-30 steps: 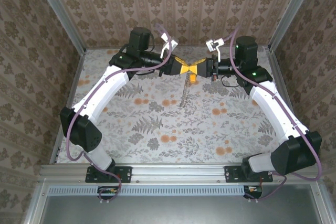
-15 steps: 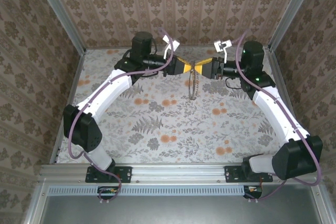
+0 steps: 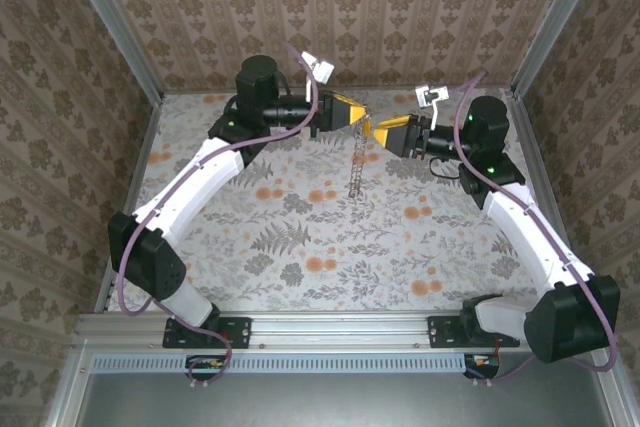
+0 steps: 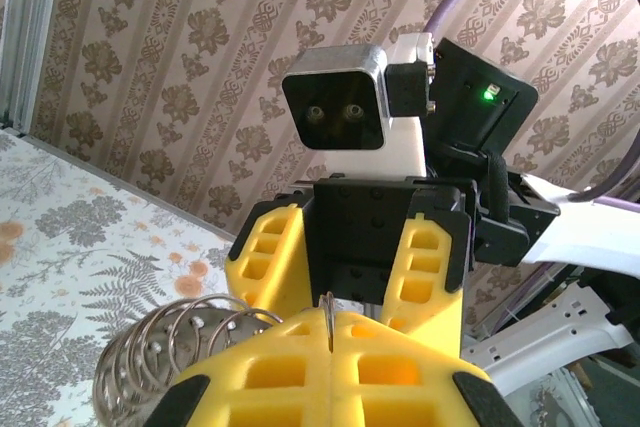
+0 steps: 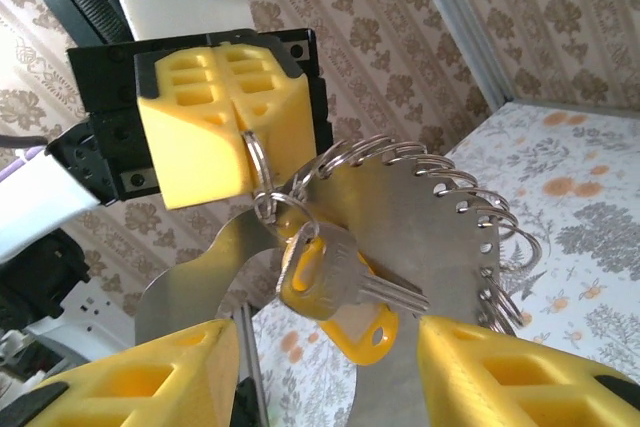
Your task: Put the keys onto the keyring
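Now | left gripper (image 5: 232, 162): clamped shut on keyring (image 5: 257, 165) | right gripper (image 5: 325, 337): spread wide | key (image 5: 345, 282): dangling just below left fingertips

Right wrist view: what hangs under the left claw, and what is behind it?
A silver key on a ring pinched by the left claw. Behind: a metal plate edged with rings, partly covered.

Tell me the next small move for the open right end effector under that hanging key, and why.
Probably close the right end effector's jaws on the key. The key appears already threaded on the keyring pinched in the shut left end effector, and the right fingers stand apart on either side of it, holding nothing.
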Tool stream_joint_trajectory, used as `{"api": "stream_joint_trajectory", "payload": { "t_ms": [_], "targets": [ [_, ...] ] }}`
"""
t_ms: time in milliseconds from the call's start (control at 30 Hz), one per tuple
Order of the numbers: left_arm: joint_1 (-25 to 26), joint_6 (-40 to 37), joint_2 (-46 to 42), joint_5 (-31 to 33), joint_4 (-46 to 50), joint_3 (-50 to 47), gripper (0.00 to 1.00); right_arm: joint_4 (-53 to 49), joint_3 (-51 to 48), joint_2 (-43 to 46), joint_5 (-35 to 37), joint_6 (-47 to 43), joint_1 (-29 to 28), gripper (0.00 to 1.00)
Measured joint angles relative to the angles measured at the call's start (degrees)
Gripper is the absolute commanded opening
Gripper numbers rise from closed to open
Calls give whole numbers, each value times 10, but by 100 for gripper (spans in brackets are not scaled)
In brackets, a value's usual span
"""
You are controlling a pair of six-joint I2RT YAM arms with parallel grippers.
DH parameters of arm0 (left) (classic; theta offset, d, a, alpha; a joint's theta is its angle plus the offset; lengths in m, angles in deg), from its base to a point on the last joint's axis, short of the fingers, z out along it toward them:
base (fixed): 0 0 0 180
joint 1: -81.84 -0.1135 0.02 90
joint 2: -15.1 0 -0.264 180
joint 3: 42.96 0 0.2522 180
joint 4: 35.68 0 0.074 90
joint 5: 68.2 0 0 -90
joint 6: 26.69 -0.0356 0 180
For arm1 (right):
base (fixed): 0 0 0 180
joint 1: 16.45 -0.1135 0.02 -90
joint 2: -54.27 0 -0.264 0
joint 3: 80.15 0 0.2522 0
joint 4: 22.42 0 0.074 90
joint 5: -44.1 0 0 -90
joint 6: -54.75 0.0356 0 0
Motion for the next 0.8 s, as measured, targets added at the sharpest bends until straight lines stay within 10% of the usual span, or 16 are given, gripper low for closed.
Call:
{"api": "stream_joint_trajectory", "payload": {
  "t_ms": [467,800],
  "targets": [
    [10,17,-2,21,-13,-1,0,24,-2,5,52,2,-42,51],
    [13,30,-7,24,-28,-4,0,21,-2,3,86,-13,-47,9]
  ]
}}
